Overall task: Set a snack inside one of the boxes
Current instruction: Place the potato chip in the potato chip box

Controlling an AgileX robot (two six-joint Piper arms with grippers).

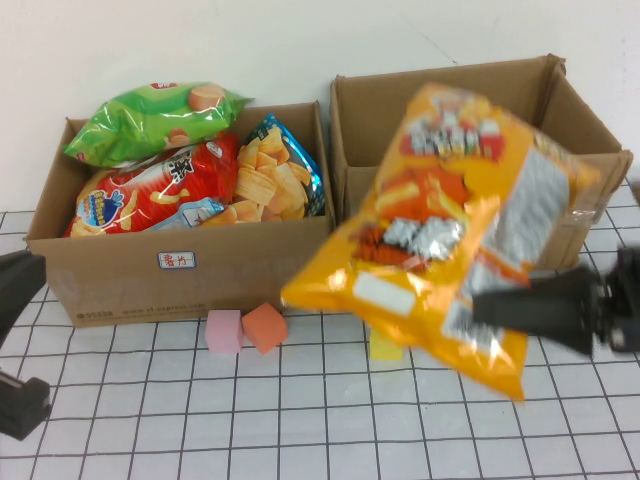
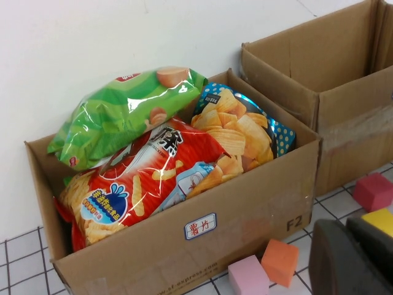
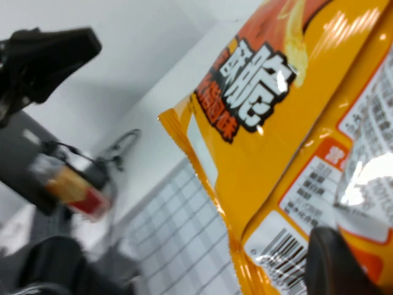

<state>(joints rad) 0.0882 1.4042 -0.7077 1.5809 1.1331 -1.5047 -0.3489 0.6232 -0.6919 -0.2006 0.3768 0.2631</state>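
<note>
- Parked at the near left edge of the counter, the left claw shows only dark parts in the high view; its wrist view shows the left box and blocks, but I cannot tell how its fingers stand.
- Right claw reaches in from the right, clamped on the lower edge of the orange snack bag.
- That bag hangs tilted above the counter, in front of the right box.
- Right wrist view shows its barcode, white label and bold characters.
- Left wrist view alone shows a red block.
- Farther back, the left box holds green, red and blue bags.
</note>
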